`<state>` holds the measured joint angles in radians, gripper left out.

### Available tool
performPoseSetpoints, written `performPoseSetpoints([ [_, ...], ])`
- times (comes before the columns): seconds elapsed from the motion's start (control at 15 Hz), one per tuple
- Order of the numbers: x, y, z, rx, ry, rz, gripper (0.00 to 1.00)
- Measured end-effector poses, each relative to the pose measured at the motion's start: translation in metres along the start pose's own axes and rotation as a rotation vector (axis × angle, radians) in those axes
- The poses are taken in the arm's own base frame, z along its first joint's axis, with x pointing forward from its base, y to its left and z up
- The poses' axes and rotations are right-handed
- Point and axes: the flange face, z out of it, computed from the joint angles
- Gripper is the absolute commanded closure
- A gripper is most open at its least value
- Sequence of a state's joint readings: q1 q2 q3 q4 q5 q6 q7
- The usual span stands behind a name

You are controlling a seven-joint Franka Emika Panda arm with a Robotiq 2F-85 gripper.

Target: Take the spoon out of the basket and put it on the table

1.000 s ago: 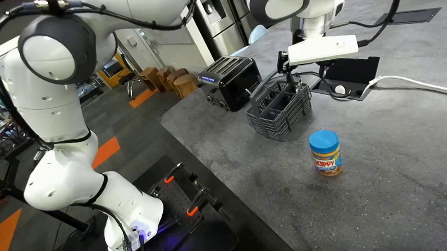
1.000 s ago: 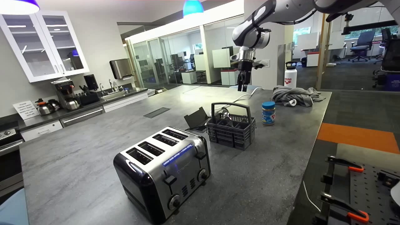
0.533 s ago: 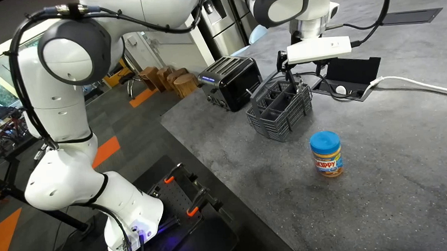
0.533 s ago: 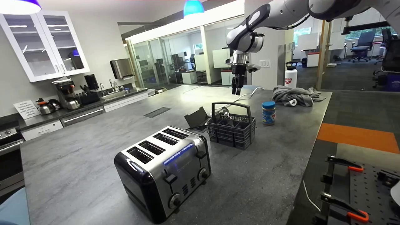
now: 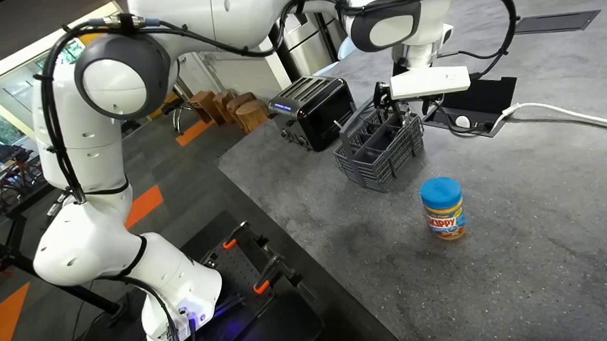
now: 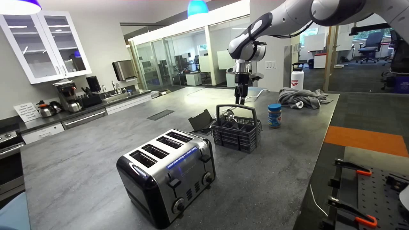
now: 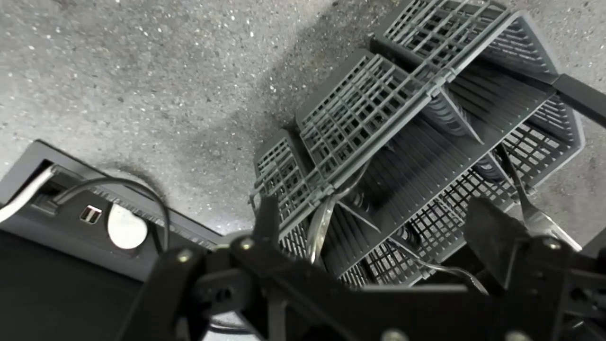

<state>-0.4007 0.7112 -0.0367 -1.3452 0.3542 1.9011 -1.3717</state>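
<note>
In an exterior view, a toaster (image 6: 166, 179) is standing at the left on the grey desk (image 6: 80, 169). Next, the wire-mesh basket (image 6: 231, 140) is sitting upright, and the spoon (image 6: 230, 114) is sticking up inside it, its silver bowl showing above the rim; which compartment is holding it cannot be told. The hand (image 6: 240, 101) is hovering over one end of the basket; in the wrist view its fingers (image 7: 269, 220) are standing wide apart, gripping nothing. Farther right, a blue-lidded jar (image 6: 274, 116) is standing near the basket, and a grey cloth (image 6: 306, 98) is lying crumpled.
</note>
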Motion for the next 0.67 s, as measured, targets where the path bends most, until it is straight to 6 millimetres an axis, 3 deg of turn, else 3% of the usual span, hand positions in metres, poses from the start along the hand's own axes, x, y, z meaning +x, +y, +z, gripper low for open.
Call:
performPoseSetpoints([
  [0.53, 0.020, 0.009, 0.029, -0.054, 0.028, -0.028, 0.00],
  [0.6, 0.022, 0.010, 0.032, -0.056, 0.032, -0.031, 0.03],
  [0.67, 0.025, 0.009, 0.035, -0.055, 0.035, -0.035, 0.27],
])
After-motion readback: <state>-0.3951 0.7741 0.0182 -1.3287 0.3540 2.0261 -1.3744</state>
